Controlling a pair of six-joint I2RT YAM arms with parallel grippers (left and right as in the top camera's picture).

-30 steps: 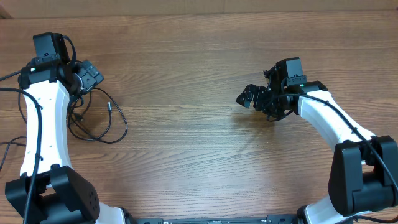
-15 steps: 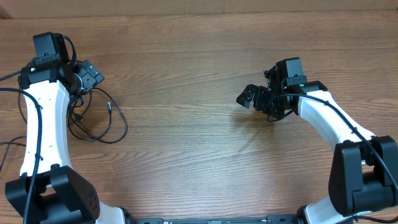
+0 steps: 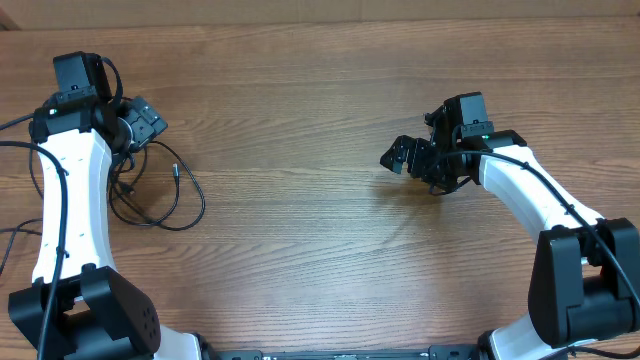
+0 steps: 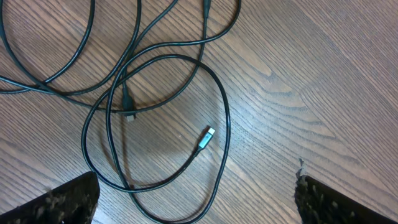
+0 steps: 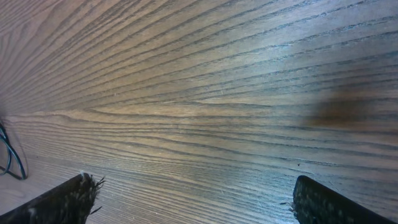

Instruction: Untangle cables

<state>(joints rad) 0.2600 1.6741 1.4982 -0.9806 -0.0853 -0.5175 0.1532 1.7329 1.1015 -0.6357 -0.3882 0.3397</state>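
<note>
Overhead, cables (image 3: 203,205) looped beside left arm (image 3: 70,190), near table (image 3: 300,240) edge, both jaws spread

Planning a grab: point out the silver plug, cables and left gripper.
Silver plug (image 4: 207,136): left wrist view, metal tip.
Cables (image 4: 228,134): left wrist view, loop's right bend.
Left gripper (image 4: 196,186): left wrist view, between fingertips.

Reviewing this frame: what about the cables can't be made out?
Overhead: the left arm hides part of the cables.
Left wrist: loops run off the top and left edges; one silver plug shows.
Right wrist: thin strands at the left edge, cut off, unidentifiable.
</note>
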